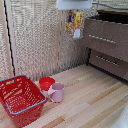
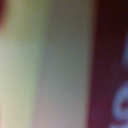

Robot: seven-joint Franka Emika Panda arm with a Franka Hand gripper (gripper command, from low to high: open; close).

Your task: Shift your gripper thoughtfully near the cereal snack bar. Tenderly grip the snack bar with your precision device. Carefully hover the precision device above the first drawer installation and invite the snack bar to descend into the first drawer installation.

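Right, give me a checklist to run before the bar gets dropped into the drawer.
1. Snack bar held in the gripper: ok, it hangs below it.
2. Top drawer open: ok, pulled out.
3. Bar directly over the opening: not ok, it hangs on the exterior view's left of the drawer front.
4. Grip firmness: cannot tell, wrist view is a blur.
5. Basket, bowl, mug out of the way: ok, low on the floor.

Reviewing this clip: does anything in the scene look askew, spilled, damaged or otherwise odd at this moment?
Nothing spilled or damaged. The one unusual thing is the cereal snack bar hanging in mid-air from the gripper beside the first drawer installation, whose top looks open. The red basket, red bowl and pink mug sit upright. The wrist view is only blur.
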